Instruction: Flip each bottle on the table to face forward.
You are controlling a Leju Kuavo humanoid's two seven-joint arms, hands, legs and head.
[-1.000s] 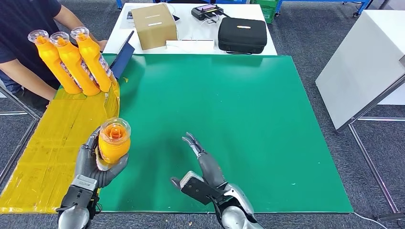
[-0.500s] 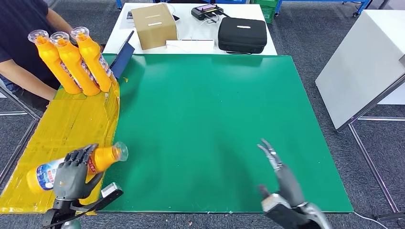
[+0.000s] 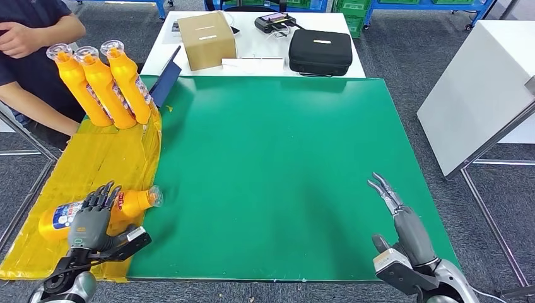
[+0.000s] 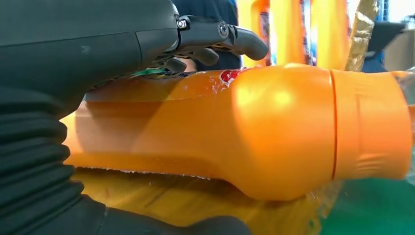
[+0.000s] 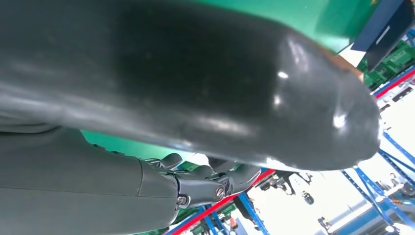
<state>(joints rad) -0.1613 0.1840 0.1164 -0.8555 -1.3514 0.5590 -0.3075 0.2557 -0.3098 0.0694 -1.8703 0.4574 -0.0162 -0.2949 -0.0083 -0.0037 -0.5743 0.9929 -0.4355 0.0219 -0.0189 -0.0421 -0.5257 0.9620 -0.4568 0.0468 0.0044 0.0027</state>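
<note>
At lower left my left hand [image 3: 88,218] is open over the lying orange bottle [image 3: 129,203]; my right hand [image 3: 404,228], lower right, is spread, holding nothing.

Orange bottles [image 3: 101,82], yellow sheet [image 3: 94,170], green mat [image 3: 284,158], black case [image 3: 320,52].

The green table [image 3: 284,158] carries a yellow taped sheet [image 3: 94,170] along its left edge. On that sheet's far end three orange bottles [image 3: 104,85] stand upright, touching one another. Near the sheet's front end a fourth orange bottle [image 3: 126,205] lies on its side, its cap pointing toward the bare green surface.
</note>
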